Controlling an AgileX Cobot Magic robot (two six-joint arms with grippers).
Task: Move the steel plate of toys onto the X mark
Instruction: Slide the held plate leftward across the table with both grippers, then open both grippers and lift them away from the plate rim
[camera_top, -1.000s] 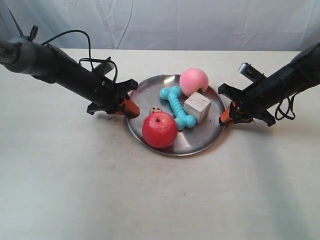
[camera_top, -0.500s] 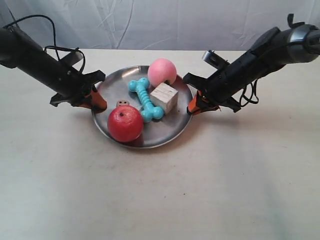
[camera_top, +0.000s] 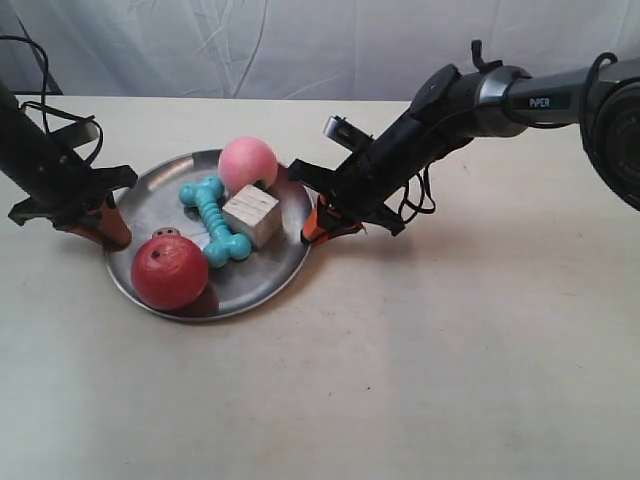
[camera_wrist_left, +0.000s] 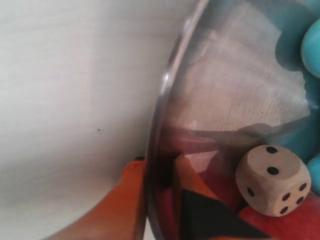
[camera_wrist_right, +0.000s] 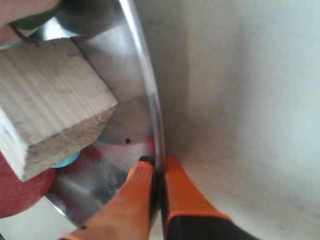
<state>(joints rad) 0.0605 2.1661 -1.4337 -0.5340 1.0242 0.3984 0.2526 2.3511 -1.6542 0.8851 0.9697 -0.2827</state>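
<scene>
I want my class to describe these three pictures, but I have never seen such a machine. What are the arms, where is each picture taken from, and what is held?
This is a robot with two arms, each ending in a gripper with orange fingers. One picture looks over the whole table; the other two come from cameras on the wrists, very close up. Between the arms is a steel plate carrying a red apple, a pink toy peach, a turquoise bone, a wooden cube and a small die. The left gripper and the right gripper each pinch the plate's rim, on opposite sides. No X mark shows here.
</scene>
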